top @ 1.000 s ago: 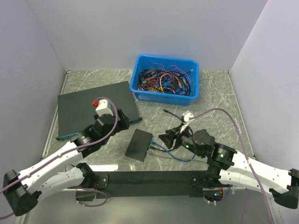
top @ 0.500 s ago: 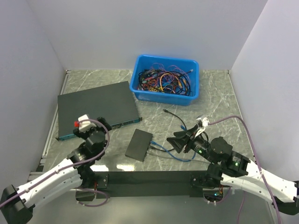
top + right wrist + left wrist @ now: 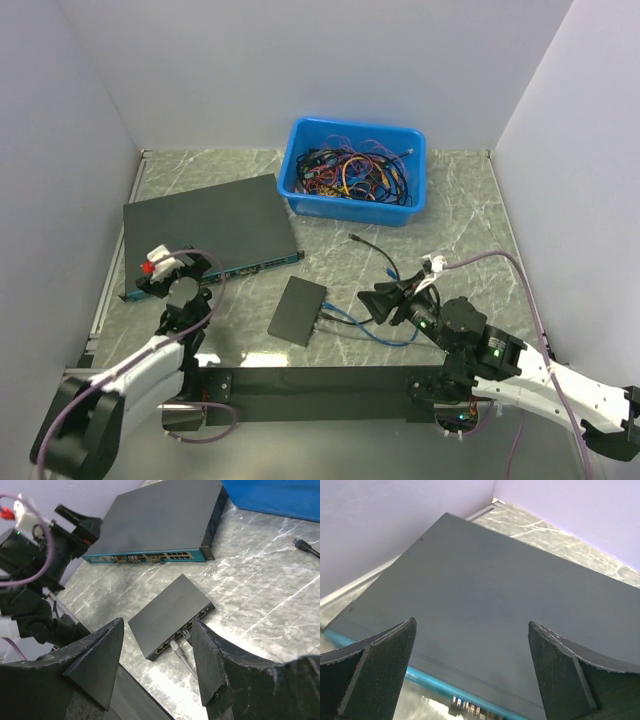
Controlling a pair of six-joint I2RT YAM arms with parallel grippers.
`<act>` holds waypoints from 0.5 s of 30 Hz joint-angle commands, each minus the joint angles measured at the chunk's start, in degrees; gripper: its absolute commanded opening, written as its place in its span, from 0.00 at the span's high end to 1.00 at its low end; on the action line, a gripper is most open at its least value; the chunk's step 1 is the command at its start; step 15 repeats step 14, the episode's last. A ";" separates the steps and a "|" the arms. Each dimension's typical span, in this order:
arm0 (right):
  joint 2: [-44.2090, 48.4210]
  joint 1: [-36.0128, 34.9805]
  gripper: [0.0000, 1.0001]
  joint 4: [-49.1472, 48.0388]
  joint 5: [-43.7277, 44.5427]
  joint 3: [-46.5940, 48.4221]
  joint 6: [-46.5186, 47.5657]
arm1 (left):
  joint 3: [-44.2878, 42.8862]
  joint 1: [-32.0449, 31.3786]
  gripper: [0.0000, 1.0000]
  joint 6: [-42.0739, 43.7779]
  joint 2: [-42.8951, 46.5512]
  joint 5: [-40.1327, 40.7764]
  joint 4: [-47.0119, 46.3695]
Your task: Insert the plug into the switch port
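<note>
Left gripper (image 3: 471, 624): jaws spread wide, nothing between them and nothing touched. They hang over the flat top of the large black unit (image 3: 485, 595), close to its blue front strip, on the left side of the table (image 3: 460, 200). Over to the right gripper (image 3: 157, 621): jaws also well apart and empty, aimed at the small black box (image 3: 170, 605) from its port side and clear of it. And there's the plug (image 3: 175, 647), a pale clear connector sitting in a switch port (image 3: 173, 643) on the narrow edge of the box that faces the right arm; how deep it sits, I cannot tell. Its grey cable (image 3: 350, 321) trails across the table between the box and the right gripper. A second connector sits in the same row just beside it, partly hidden by the gripper. A black cable (image 3: 372, 247) lies loose farther back, apart from the box. At the rear, the blue bin (image 3: 350, 214) holds a multicoloured cable bundle (image 3: 355, 172). The large unit lies near the box, not touching it.
</note>
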State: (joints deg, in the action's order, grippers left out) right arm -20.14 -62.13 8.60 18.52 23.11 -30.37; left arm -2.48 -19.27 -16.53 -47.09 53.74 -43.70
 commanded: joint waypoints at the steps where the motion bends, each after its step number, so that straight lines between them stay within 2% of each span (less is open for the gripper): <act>1: 1.59 -0.36 0.36 -4.90 -0.94 -1.22 1.54 | 3.01 4.93 0.01 3.26 -7.02 -11.51 -18.94; 6: 2.65 -0.45 0.34 -7.19 -2.53 -3.69 3.65 | -0.50 12.32 0.01 3.18 -15.39 -20.32 -23.62; 9: 2.39 -0.45 0.36 -7.72 -2.71 -3.95 3.83 | -0.51 14.42 0.01 3.27 -20.48 -26.39 -31.51; 10: 2.21 -0.45 0.41 -8.07 -2.62 -4.39 3.83 | -0.07 15.56 0.01 2.92 -25.02 -28.23 -37.36; 12: 1.51 -0.45 0.42 -8.51 -3.23 -4.48 4.00 | 0.11 17.41 0.01 3.78 -32.24 -33.49 -47.03; 13: 1.25 -0.36 0.41 -8.34 -3.58 -4.31 4.00 | -0.68 17.42 0.01 4.31 -38.10 -36.04 -48.31; 15: 0.64 -0.45 0.39 -7.55 -3.41 -3.61 3.65 | -1.73 17.33 0.01 6.49 -39.21 -36.24 -48.06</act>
